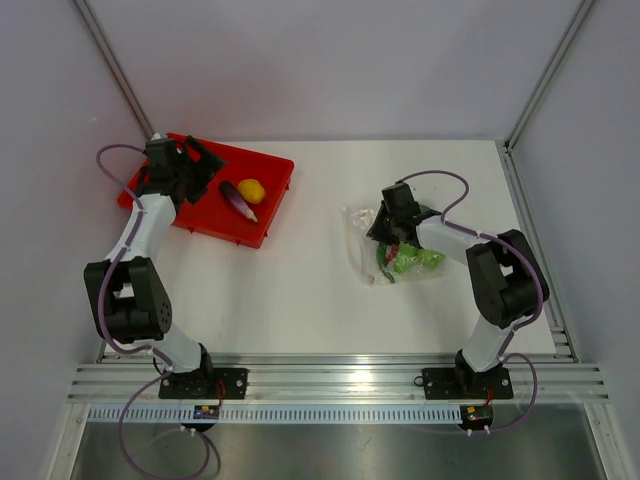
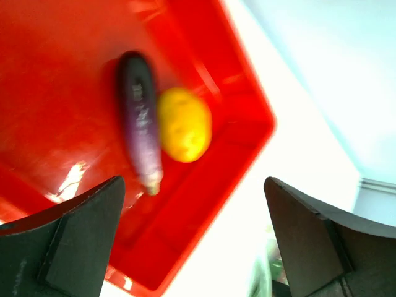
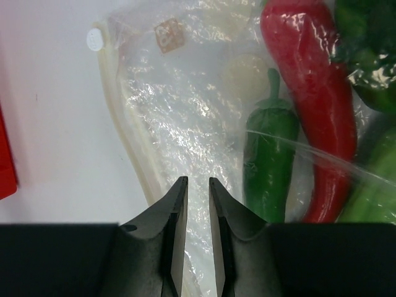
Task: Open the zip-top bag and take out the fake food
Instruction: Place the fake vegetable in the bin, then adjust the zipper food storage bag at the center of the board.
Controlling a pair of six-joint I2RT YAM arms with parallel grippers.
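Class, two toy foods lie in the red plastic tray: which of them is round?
The yellow toy fruit, a rounded lump in the red plastic tray; the purple toy aubergine beside it is long and slender.

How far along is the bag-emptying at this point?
Done: the long purple piece and round yellow piece lie in the red tray. In hand: the left gripper hangs open over the tray; the right gripper is slightly open over the zip-top bag. Left: a red pepper, a green pepper and other green pieces sit in the bag.
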